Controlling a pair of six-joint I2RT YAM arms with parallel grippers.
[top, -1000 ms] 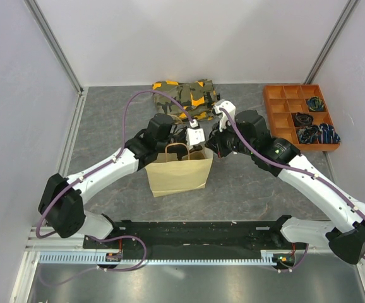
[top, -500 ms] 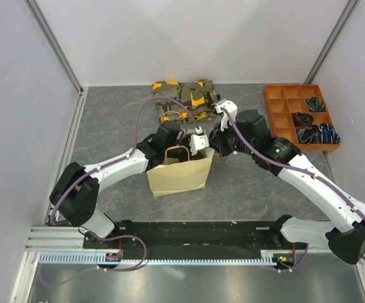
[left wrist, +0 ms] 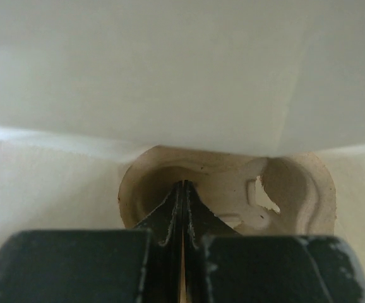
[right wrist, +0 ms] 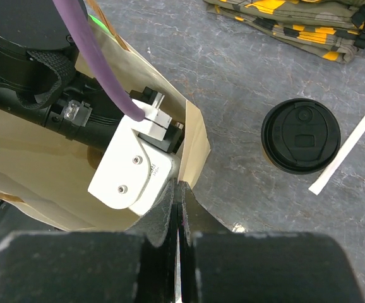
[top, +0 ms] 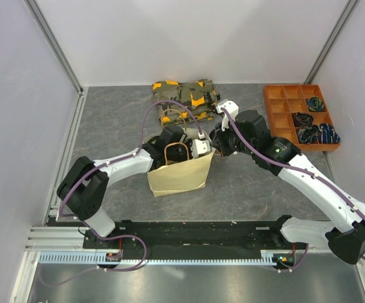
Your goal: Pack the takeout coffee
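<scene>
Jaws pinched shut on the paper bag's (right wrist: 43, 164) rim, the right gripper (right wrist: 178, 189) holds it. The left gripper (left wrist: 182, 189), closed, reaches inside to the pulp tray (left wrist: 227, 183) on the bag's floor; whether it grips the tray is unclear. The lidded coffee cup (right wrist: 300, 136) stands on the table (right wrist: 233, 63) just beside the bag; it looks light and crushable, best held around its wall.

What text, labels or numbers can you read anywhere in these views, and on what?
No text can be read in any view.
takeout coffee, black lid: raised moulded marks only, no legible letters.
paper bag: plain on the faces in view.
pulp cup tray: no print visible.
</scene>
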